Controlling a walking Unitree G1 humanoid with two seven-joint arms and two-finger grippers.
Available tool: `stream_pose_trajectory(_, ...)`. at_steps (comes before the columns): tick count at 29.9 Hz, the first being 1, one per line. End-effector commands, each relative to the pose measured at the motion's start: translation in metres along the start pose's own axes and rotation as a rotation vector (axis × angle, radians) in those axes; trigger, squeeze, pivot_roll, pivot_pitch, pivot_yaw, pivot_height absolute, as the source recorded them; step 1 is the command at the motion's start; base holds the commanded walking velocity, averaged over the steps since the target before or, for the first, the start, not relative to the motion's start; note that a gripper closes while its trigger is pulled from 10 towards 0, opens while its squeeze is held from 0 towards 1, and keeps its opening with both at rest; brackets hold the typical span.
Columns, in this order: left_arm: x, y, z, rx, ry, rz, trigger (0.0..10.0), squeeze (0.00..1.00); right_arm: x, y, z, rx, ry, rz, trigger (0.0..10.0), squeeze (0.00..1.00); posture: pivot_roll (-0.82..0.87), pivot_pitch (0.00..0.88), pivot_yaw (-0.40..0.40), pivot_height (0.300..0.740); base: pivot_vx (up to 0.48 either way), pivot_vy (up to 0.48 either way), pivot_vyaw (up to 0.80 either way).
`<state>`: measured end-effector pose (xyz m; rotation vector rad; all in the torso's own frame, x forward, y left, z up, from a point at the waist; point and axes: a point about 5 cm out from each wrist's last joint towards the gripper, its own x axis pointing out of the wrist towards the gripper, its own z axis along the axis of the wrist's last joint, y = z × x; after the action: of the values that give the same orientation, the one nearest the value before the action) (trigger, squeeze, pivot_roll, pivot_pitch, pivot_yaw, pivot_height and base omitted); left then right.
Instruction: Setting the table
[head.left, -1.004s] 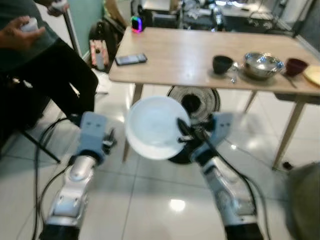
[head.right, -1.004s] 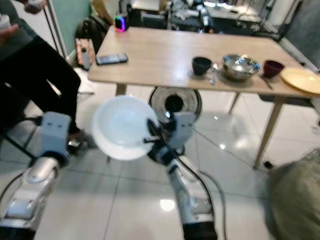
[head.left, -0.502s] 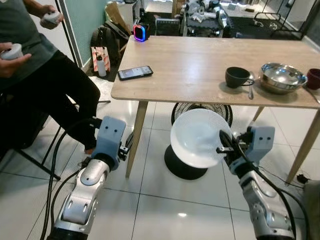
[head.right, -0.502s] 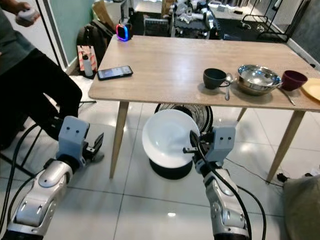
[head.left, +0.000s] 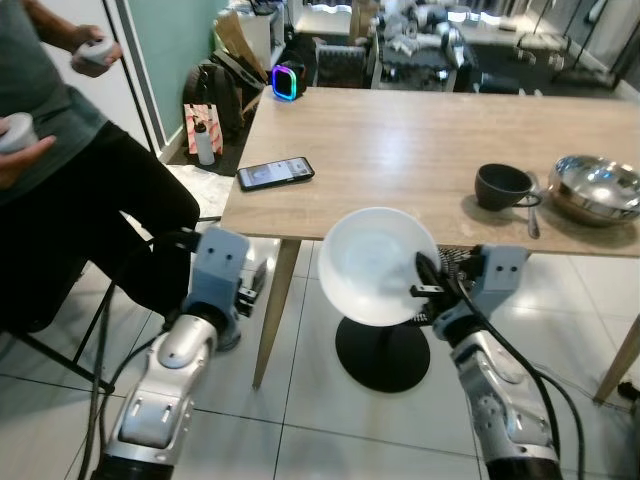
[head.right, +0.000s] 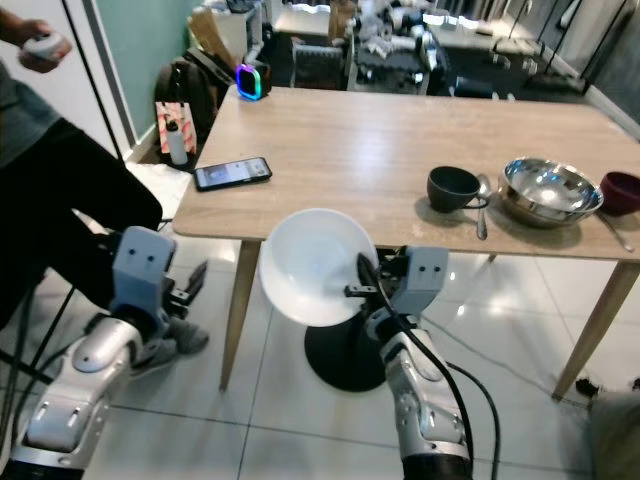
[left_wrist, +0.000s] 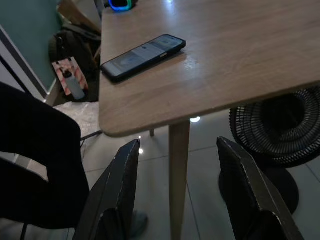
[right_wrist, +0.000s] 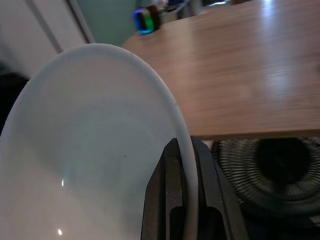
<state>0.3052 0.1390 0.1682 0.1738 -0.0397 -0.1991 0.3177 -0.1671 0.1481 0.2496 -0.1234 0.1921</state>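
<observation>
One smooth round white bowl (head.left: 378, 265) pinched at rim by right end effector (head.left: 424, 283); left end effector (left_wrist: 180, 192) spread, apparently empty.

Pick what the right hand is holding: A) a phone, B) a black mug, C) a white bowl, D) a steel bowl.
C: the right hand is shut on the rim of the white bowl, held in front of the table edge.

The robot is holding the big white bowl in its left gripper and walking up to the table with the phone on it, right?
Not quite. The white bowl is in the right gripper, pinched at its rim, as the left eye view shows. The left gripper is open and holds nothing. The phone does lie on the table.
</observation>
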Motion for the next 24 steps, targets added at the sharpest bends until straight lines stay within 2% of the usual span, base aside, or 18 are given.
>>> stream_pose_trajectory(1,0.0,-0.006,-0.001,-0.001,0.011,-0.02,10.0,0.0,-0.002,-0.013,0.004,0.0,-0.006,-0.046,10.0,0.0,0.06,0.037,0.061,0.74,0.458,0.0,-0.79)
stream_pose_trajectory(9,0.0,-0.006,-0.002,0.002,0.013,-0.019,10.0,0.0,-0.001,-0.013,0.005,0.001,-0.017,-0.05,10.0,0.0,0.06,0.036,0.061,0.74,0.458,0.0,-0.75)
stream_pose_trajectory(15,-0.001,-0.005,-0.003,0.007,0.015,-0.018,10.0,0.0,0.002,-0.002,0.012,0.021,-0.05,0.031,10.0,0.0,0.07,0.034,0.065,0.74,0.458,0.0,0.0)
stream_pose_trajectory(19,-0.001,-0.005,-0.003,0.023,0.012,-0.022,10.0,0.0,0.004,0.02,0.019,0.113,-0.054,0.206,10.0,0.0,0.07,0.028,0.069,0.74,0.403,0.0,0.0)
stream_pose_trajectory(20,-0.001,-0.005,-0.003,0.023,0.012,-0.022,10.0,0.0,0.004,0.02,0.019,0.113,-0.054,0.206,10.0,0.0,0.07,0.028,0.069,0.74,0.259,0.0,0.0)
stream_pose_trajectory(21,-0.003,-0.005,-0.002,0.025,0.007,-0.032,10.0,0.0,0.003,0.038,0.021,0.166,-0.036,0.338,10.0,0.0,0.07,0.026,0.07,0.74,0.0,0.0,0.0)
stream_pose_trajectory(24,-0.005,-0.004,-0.002,0.026,0.0,-0.043,10.0,0.0,0.001,0.054,0.022,0.2,-0.014,0.45,10.0,0.0,0.07,0.024,0.069,0.74,0.0,0.0,0.0)
